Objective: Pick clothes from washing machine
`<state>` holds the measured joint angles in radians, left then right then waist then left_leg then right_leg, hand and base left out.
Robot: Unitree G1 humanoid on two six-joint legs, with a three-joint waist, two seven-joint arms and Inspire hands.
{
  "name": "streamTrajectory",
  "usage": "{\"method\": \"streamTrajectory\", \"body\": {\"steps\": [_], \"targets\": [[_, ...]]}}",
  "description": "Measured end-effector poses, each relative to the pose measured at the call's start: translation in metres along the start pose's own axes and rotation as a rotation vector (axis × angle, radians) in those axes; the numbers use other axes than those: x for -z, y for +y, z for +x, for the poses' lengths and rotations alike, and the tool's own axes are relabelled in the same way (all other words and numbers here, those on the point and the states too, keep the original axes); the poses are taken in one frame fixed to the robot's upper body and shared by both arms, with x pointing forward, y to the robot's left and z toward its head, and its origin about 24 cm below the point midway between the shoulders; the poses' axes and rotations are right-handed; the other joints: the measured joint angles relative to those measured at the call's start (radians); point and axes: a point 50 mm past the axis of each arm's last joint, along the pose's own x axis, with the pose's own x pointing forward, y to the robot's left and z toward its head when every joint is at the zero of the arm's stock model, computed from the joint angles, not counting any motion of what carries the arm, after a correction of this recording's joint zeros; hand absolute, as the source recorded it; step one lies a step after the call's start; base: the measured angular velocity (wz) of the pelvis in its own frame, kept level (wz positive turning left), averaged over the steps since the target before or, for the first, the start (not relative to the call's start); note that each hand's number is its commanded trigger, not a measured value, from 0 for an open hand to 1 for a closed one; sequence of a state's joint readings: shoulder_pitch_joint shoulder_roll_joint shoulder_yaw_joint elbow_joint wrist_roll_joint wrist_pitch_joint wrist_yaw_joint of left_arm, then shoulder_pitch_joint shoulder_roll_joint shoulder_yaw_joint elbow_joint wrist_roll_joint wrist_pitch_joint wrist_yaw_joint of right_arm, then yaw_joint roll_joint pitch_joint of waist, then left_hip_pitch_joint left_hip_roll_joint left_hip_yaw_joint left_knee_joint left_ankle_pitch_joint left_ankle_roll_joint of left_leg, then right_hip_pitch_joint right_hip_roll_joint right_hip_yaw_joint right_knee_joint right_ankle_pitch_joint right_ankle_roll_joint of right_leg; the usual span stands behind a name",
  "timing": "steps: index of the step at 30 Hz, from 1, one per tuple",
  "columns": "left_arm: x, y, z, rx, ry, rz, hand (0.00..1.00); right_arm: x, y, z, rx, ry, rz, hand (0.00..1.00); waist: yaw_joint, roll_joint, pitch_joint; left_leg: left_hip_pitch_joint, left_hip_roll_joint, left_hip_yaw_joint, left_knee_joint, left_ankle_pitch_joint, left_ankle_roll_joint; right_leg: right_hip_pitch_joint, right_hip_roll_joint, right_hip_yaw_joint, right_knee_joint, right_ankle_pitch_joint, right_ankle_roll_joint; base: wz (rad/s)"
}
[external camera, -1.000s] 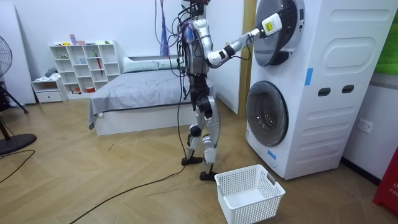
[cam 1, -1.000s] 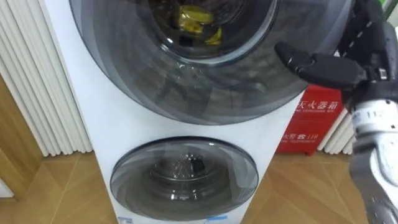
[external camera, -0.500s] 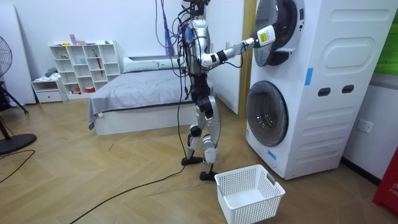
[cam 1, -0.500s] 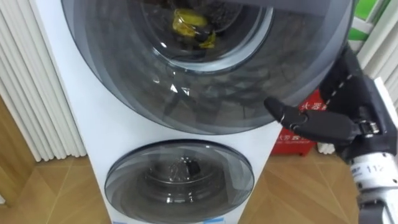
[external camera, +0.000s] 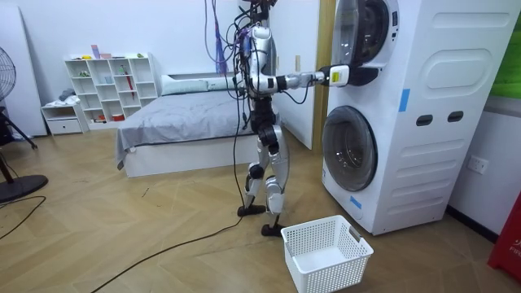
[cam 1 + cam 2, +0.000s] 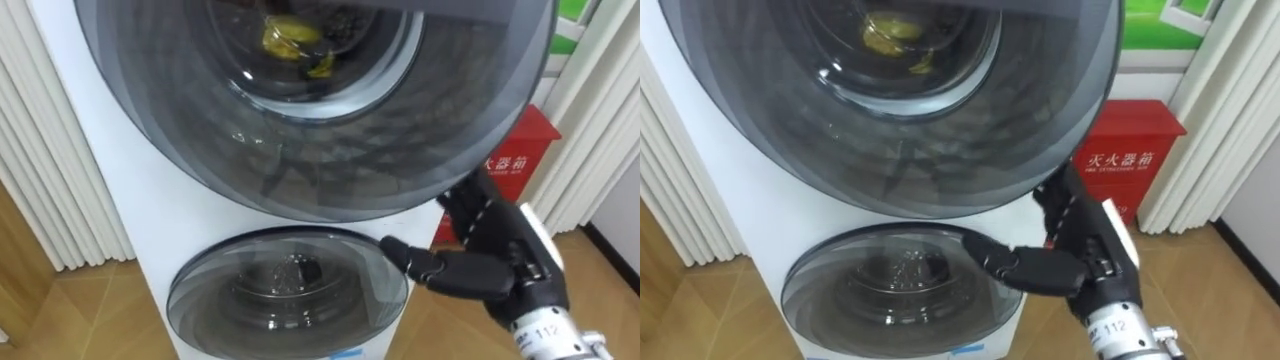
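A yellow cloth (image 6: 285, 38) lies in the upper washing machine's drum, seen through its big tinted door (image 6: 330, 150). The door reaches past the machine's right edge and stands a little out from the front in the room view. My right hand (image 6: 495, 255) is just under the door's lower right rim, open. Its fingers (image 6: 468, 205) reach up to the rim and its thumb (image 6: 415, 265) points left across the lower machine's door (image 6: 290, 290). In the room view I stand upright before the stacked machines (image 5: 423, 122), with my right hand (image 5: 338, 76) stretched forward to the upper door.
A white laundry basket (image 5: 326, 252) stands on the wooden floor beside my feet, in front of the lower machine. A red box (image 6: 515, 160) is right of the machines and white vertical slats (image 6: 40, 150) are to their left. A bed (image 5: 179, 122) is behind me.
My right hand has come down from the upper door's right side to below its lower rim, and my arm has dropped to level. The eye view has shifted with it.
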<state>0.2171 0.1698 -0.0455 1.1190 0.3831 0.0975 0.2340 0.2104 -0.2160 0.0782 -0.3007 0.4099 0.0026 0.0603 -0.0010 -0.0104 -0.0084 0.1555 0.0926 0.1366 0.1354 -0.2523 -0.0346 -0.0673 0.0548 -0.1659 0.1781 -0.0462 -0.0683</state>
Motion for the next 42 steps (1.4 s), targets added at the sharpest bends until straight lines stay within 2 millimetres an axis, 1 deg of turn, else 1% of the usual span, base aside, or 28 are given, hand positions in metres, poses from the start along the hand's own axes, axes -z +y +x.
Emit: {"method": "streamTrajectory", "body": {"steps": [1,2,4,5,7,9,11,16,18,19,20,22,24,27,30,31,32,34,36,39,41,42], "targets": [[0.0,0.0,0.0,0.002,0.0,0.0,0.0,0.0,0.001,0.0,-0.005,0.0,0.002,0.0,0.0,0.0,-0.0016,-0.004,-0.001,0.001,0.0,0.0,0.0,-0.006,-0.001,0.001,0.004,-0.001,0.0,-0.03],[-0.001,0.0,0.0,0.006,-0.003,0.002,0.0,0.0,0.002,0.0,-0.012,0.0,0.003,0.0,0.0,0.003,0.0,-0.004,-0.001,0.002,0.001,0.0,0.0,-0.008,-0.001,0.002,0.007,-0.002,0.0,0.0],[-0.002,-0.001,0.0,0.014,-0.009,0.008,0.0,0.001,0.003,0.0,-0.017,0.001,0.006,0.0,-0.002,0.008,-0.0013,-0.004,-0.001,0.003,0.001,-0.001,0.002,-0.008,-0.001,0.003,0.007,-0.003,0.001,0.0],[-0.005,-0.001,0.0,0.015,-0.016,0.012,0.0,0.0,0.004,0.0,-0.02,-0.001,0.009,0.0,-0.006,0.01,-0.0006,-0.004,-0.002,0.003,0.001,-0.001,0.002,-0.008,-0.001,0.004,0.007,-0.003,0.002,0.0],[-0.008,0.0,0.001,0.026,-0.027,0.014,0.0,-0.001,0.005,0.0,-0.026,-0.005,0.011,0.0,-0.005,0.009,-0.0023,-0.004,-0.002,0.005,0.001,-0.002,0.003,-0.009,-0.001,0.006,0.008,-0.004,0.002,-0.02],[-0.014,0.0,0.002,0.043,-0.046,0.022,0.0,-0.004,0.007,0.0,-0.036,-0.013,0.019,0.0,-0.008,0.013,-0.0003,-0.005,-0.002,0.01,0.001,-0.002,0.003,-0.012,-0.001,0.011,0.01,-0.004,0.003,-0.07],[-0.018,0.0,0.003,0.06,-0.06,0.023,0.0,-0.01,0.011,0.0,-0.064,-0.02,0.013,0.0,-0.016,0.019,0.0016,-0.009,-0.003,0.02,0.001,-0.002,0.003,-0.025,0.001,0.02,0.018,-0.004,0.002,-0.16],[-0.032,0.006,0.006,0.057,-0.088,0.025,0.0,-0.017,0.017,0.001,-0.123,-0.037,-0.001,0.0,-0.02,0.018,0.0019,-0.016,-0.005,0.054,0.005,-0.002,0.003,-0.059,-0.002,0.037,0.052,-0.014,-0.002,-0.18],[-0.041,0.009,0.007,0.048,-0.118,0.024,0.0,-0.017,0.018,0.002,-0.133,-0.04,-0.007,0.0,-0.02,0.014,0.0031,-0.019,-0.005,0.058,0.017,-0.002,0.003,-0.063,-0.001,0.041,0.057,-0.016,-0.004,-0.1],[-0.045,0.011,0.007,0.044,-0.134,0.031,0.0,-0.019,0.019,0.003,-0.138,-0.048,-0.007,0.0,-0.016,0.01,0.0024,-0.022,-0.005,0.066,0.017,-0.002,0.003,-0.072,0.0,0.053,0.061,-0.017,-0.004,-0.15],[-0.049,0.013,0.007,0.04,-0.153,0.041,0.0,-0.021,0.02,0.004,-0.144,-0.056,-0.008,0.0,-0.014,0.007,0.0045,-0.022,-0.003,0.073,0.017,-0.001,0.003,-0.074,0.001,0.057,0.061,-0.015,-0.006,-0.19],[-0.051,0.013,0.007,0.041,-0.166,0.053,0.0,-0.023,0.021,0.006,-0.151,-0.066,-0.009,0.0,-0.014,0.002,0.0051,-0.022,-0.002,0.08,0.016,-0.001,0.003,-0.074,0.002,0.057,0.061,-0.013,-0.01,-0.16],[-0.053,0.014,0.007,0.04,-0.171,0.055,0.0,-0.029,0.023,0.013,-0.16,-0.084,-0.014,0.0,-0.01,-0.005,0.0046,-0.024,-0.002,0.088,0.017,0.0,0.001,-0.086,0.004,0.059,0.07,-0.013,-0.013,-0.17],[-0.053,0.015,0.008,0.037,-0.173,0.054,0.0,-0.031,0.025,0.016,-0.161,-0.089,-0.012,0.0,-0.006,-0.011,0.0041,-0.025,-0.001,0.089,0.016,0.003,-0.003,-0.093,0.005,0.066,0.08,-0.016,-0.018,-0.06],[-0.053,0.016,0.008,0.032,-0.173,0.056,0.0,-0.033,0.025,0.019,-0.155,-0.093,-0.031,0.0,0.015,-0.015,0.0035,-0.025,0.002,0.102,0.017,0.004,-0.006,-0.098,0.012,0.078,0.079,-0.015,-0.021,-0.15],[-0.052,0.017,0.008,0.03,-0.17,0.058,0.0,-0.035,0.026,0.021,-0.155,-0.099,-0.03,0.0,0.025,-0.016,0.0039,-0.025,0.003,0.106,0.017,0.005,-0.008,-0.102,0.016,0.082,0.079,-0.012,-0.025,-0.17],[-0.051,0.018,0.008,0.025,-0.167,0.06,0.0,-0.036,0.027,0.023,-0.154,-0.102,-0.037,0.0,0.031,-0.02,0.0025,-0.027,0.003,0.106,0.017,0.008,-0.011,-0.106,0.017,0.083,0.081,-0.012,-0.026,-0.12],[-0.05,0.022,0.009,0.013,-0.164,0.064,0.0,-0.038,0.028,0.026,-0.155,-0.106,-0.053,0.0,0.032,-0.025,0.0029,-0.03,0.006,0.106,0.017,0.011,-0.016,-0.11,0.018,0.083,0.08,-0.012,-0.026,-0.02],[-0.045,0.026,0.01,-0.006,-0.148,0.068,0.0,-0.04,0.029,0.028,-0.154,-0.11,-0.072,0.0,0.037,-0.037,0.0018,-0.03,0.01,0.106,0.017,0.015,-0.023,-0.11,0.02,0.077,0.083,-0.013,-0.031,0.0],[-0.038,0.029,0.011,-0.014,-0.125,0.077,0.0,-0.042,0.03,0.031,-0.159,-0.118,-0.07,0.0,0.036,-0.054,0.0025,-0.032,0.018,0.105,0.018,0.02,-0.033,-0.109,0.022,0.064,0.082,-0.013,-0.039,0.07],[-0.036,0.028,0.011,-0.009,-0.115,0.08,0.0,-0.044,0.031,0.033,-0.159,-0.127,-0.07,0.0,0.037,-0.058,0.0023,-0.035,0.021,0.102,0.021,0.022,-0.036,-0.109,0.019,0.049,0.079,-0.016,-0.044,0.13],[-0.036,0.028,0.011,-0.009,-0.114,0.08,0.0,-0.044,0.032,0.033,-0.156,-0.13,-0.066,0.0,0.041,-0.059,0.0017,-0.042,0.024,0.095,0.03,0.023,-0.037,-0.109,0.013,0.029,0.079,-0.018,-0.047,0.13]]}}
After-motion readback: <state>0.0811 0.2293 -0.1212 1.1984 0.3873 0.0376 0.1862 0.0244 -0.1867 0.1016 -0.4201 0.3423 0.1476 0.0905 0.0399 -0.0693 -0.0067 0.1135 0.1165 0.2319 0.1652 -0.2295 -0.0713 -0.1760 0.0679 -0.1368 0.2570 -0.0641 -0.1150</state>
